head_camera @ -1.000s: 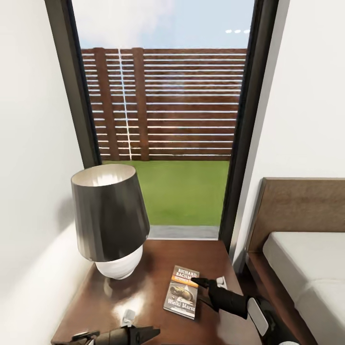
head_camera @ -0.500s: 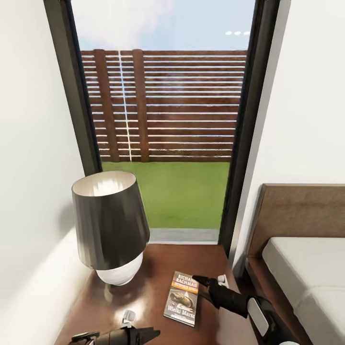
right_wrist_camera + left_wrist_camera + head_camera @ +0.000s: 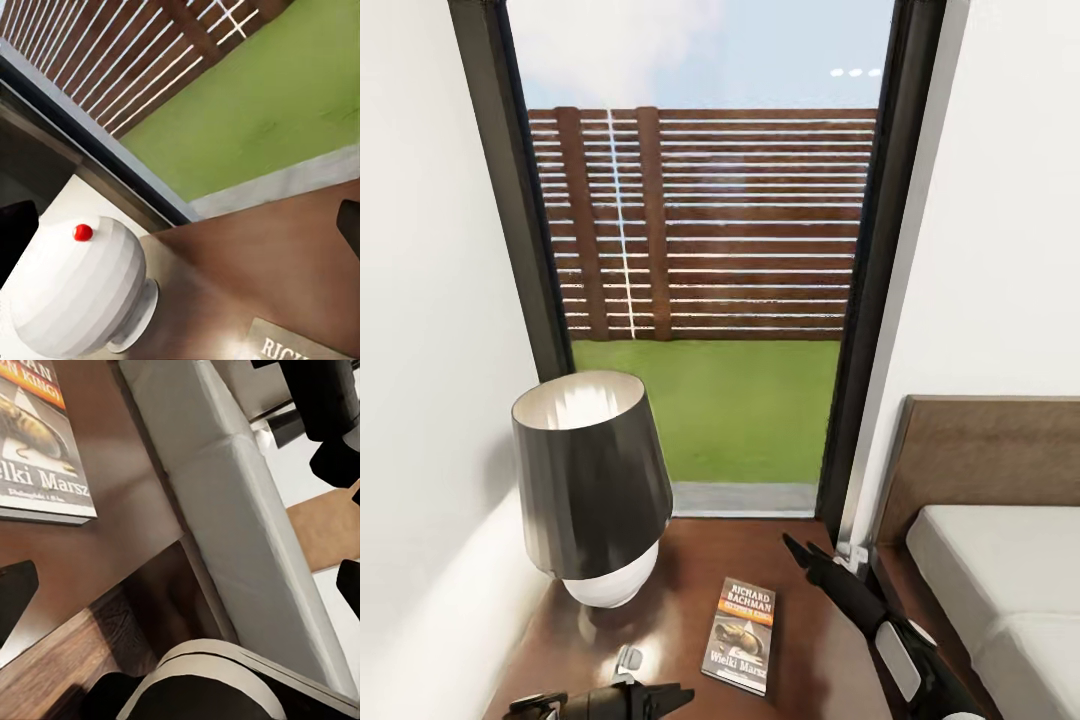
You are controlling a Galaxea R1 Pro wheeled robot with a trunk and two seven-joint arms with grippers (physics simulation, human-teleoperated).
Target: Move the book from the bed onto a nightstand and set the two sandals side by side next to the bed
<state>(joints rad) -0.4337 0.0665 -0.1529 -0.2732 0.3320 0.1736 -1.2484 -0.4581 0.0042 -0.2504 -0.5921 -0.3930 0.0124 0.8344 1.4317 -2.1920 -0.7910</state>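
A tall window (image 3: 710, 250) with a dark frame takes up the middle of the head view, with a slatted wooden fence (image 3: 705, 225) and a strip of green lawn (image 3: 730, 410) beyond the glass. White walls stand on either side of it. To the right is the bed (image 3: 1000, 570), with its pale mattress on a dark wooden frame and a brown headboard (image 3: 990, 450) behind.

Just beside the bed stands the nightstand (image 3: 680, 600), its smooth reddish-brown tabletop carrying a lamp and the book. The lamp (image 3: 590, 490) sits toward the left of the tabletop, a dark shade over a round white base; the right wrist view shows that ribbed white base (image 3: 75, 292) with a small red button on it.

The book (image 3: 741, 635) lies flat on the tabletop, right of the lamp, cover up. No hand touches it.

The right hand (image 3: 807, 556) hangs above the tabletop's right edge, beyond the book and apart from it, its fingers spread and holding nothing. The left hand (image 3: 660, 692) is low at the near edge of the tabletop; its fingers are apart and it holds nothing.
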